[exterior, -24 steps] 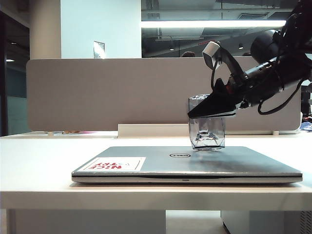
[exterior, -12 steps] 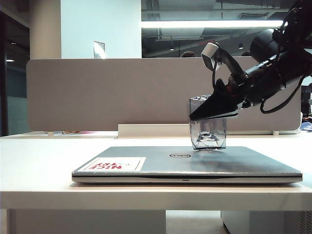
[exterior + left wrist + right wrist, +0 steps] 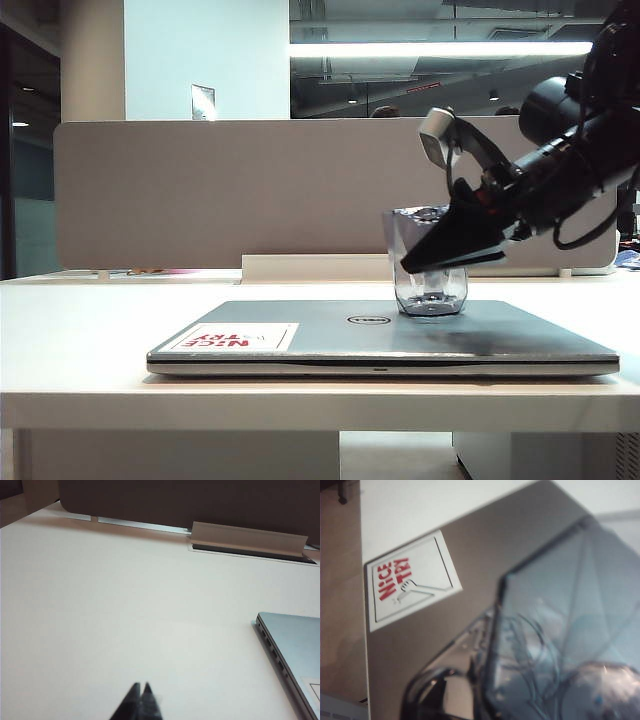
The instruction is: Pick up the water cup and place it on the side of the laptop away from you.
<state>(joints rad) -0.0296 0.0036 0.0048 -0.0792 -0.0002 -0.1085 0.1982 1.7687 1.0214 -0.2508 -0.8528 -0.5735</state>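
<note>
Clear water cup [image 3: 428,262] now sits lower at frame centre-right on the laptop [image 3: 385,336]. Your right gripper [image 3: 452,250] is loosening on it, so you're nearly done; your left gripper [image 3: 140,700] stays clenched on nothing.

**Right arm reaching in, left arm low and closed**

The right arm enters from the right side of the exterior view, its dark forearm slanting downward toward the far middle of the desk [image 3: 80,330]. The right gripper [image 3: 450,248] points down and to the left, its black fingers [image 3: 470,232] tapering to a wedge; how far apart they stand cannot be read. A pale wrist camera sits above the wrist. The left gripper [image 3: 141,700] hovers low near the desk's left part, its two dark tips pressed together.
</note>
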